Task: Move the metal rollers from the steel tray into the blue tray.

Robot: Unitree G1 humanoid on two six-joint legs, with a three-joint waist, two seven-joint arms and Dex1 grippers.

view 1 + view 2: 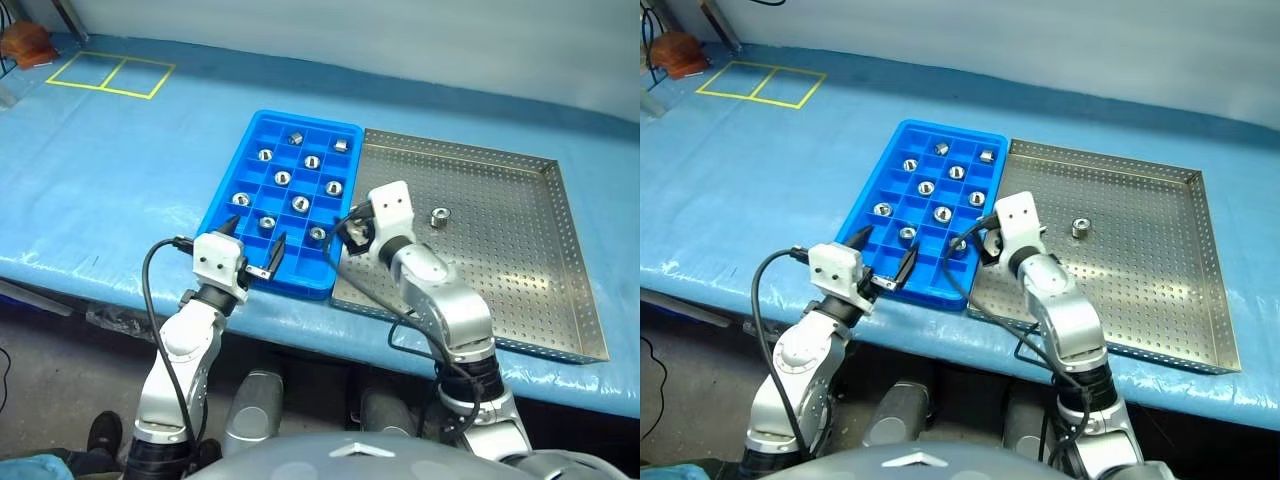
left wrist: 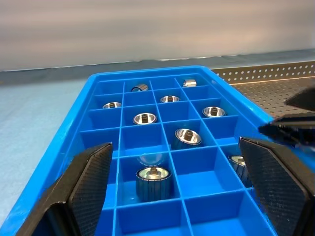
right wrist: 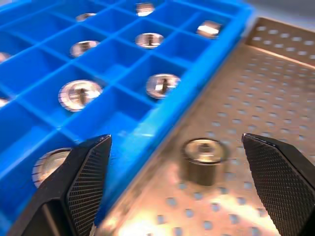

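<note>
While one metal roller [image 1: 439, 215] stands upright alone in the steel tray [image 1: 560, 300], just ahead of the right hand [image 3: 177, 191], fingers spread and empty, near the blue tray [image 1: 232, 190] rim, the left hand [image 1: 254, 253], also spread and empty, sits farther off, over the blue tray.

Blue tray [image 1: 225, 200] left of, touching steel tray [image 1: 520, 260]; rollers [image 1: 300, 203] in compartments, one roller [image 1: 438, 215] on steel tray.

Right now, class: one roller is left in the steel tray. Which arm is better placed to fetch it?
Right. The open right gripper is over the steel tray, facing the roller; the left gripper hovers at the blue tray.
</note>
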